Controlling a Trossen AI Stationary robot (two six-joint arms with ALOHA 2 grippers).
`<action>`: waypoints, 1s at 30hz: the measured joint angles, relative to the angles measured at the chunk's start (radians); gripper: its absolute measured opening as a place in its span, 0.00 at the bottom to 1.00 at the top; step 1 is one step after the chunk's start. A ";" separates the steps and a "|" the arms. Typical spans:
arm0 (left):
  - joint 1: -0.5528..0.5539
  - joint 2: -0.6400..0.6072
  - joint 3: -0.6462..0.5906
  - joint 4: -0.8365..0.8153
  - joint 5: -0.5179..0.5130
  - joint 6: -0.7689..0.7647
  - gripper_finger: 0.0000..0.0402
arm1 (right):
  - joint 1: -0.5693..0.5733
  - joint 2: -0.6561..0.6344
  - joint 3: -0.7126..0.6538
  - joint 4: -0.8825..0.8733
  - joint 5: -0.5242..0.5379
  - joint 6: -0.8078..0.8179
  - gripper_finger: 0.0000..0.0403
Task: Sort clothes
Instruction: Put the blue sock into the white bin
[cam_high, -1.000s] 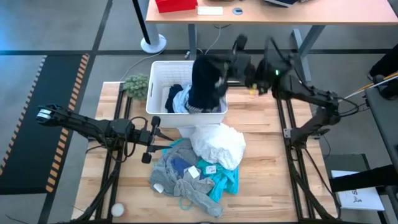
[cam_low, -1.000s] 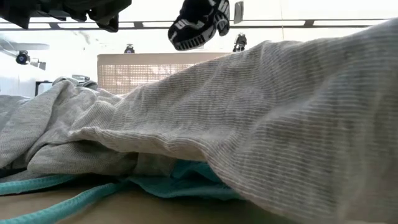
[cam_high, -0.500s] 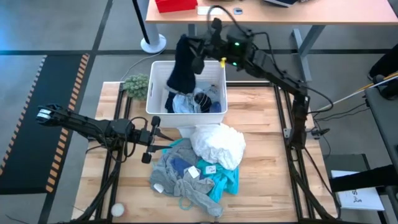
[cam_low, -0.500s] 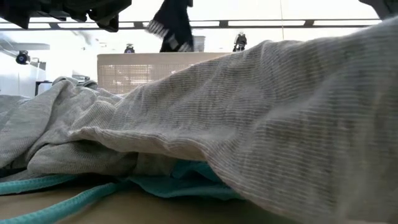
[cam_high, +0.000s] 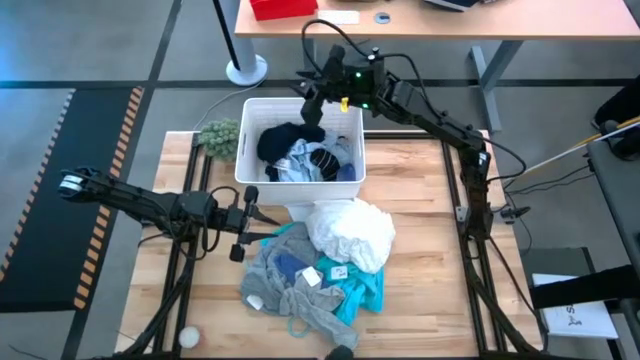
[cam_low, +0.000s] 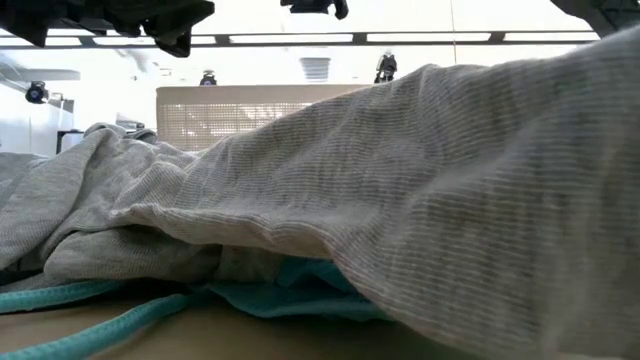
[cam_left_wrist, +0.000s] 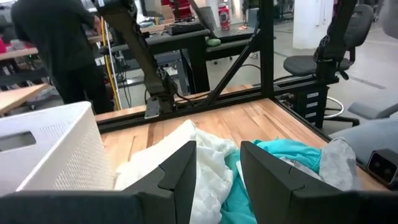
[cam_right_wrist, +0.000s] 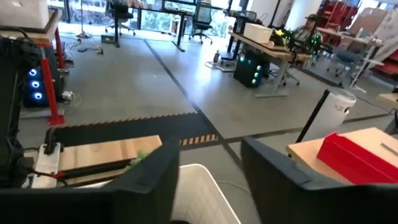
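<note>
A dark navy top (cam_high: 284, 140) lies in the white bin (cam_high: 252, 128) on other clothes (cam_high: 318, 162). My right gripper (cam_high: 311, 98) hovers open above the bin's far side, nothing between its fingers (cam_right_wrist: 155, 177). In front of the bin a white garment (cam_high: 350, 232) rests on the table beside grey (cam_high: 285, 285) and teal (cam_high: 362, 290) pieces. The grey piece (cam_low: 400, 200) fills the low view. My left gripper (cam_high: 245, 222) waits open at the pile's left edge, its fingers (cam_left_wrist: 180, 171) pointing at the white garment (cam_left_wrist: 186, 155).
A green fuzzy plant (cam_high: 220, 138) sits left of the bin. A small white ball (cam_high: 188, 337) lies at the near left corner. Bare wood (cam_high: 420, 200) shows right of the pile. A person (cam_left_wrist: 56, 43) stands beyond the table.
My right gripper has swung toward the table's left, from the bin's right side to above its far side, carrying the dark top. It has let go. The top, which hung below the fingers, has fallen into the bin and lies crumpled there.
</note>
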 joint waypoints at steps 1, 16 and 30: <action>0.000 0.005 0.000 0.001 0.000 -0.013 0.28 | 0.000 -0.008 0.001 -0.015 0.000 0.002 0.44; 0.000 0.082 0.000 0.032 -0.072 -0.023 0.28 | 0.094 -0.197 0.027 -0.557 -0.051 -0.169 0.03; -0.001 0.174 0.138 -0.145 -0.073 -0.008 0.28 | 0.211 -0.373 -0.563 -0.270 -0.146 -0.171 0.00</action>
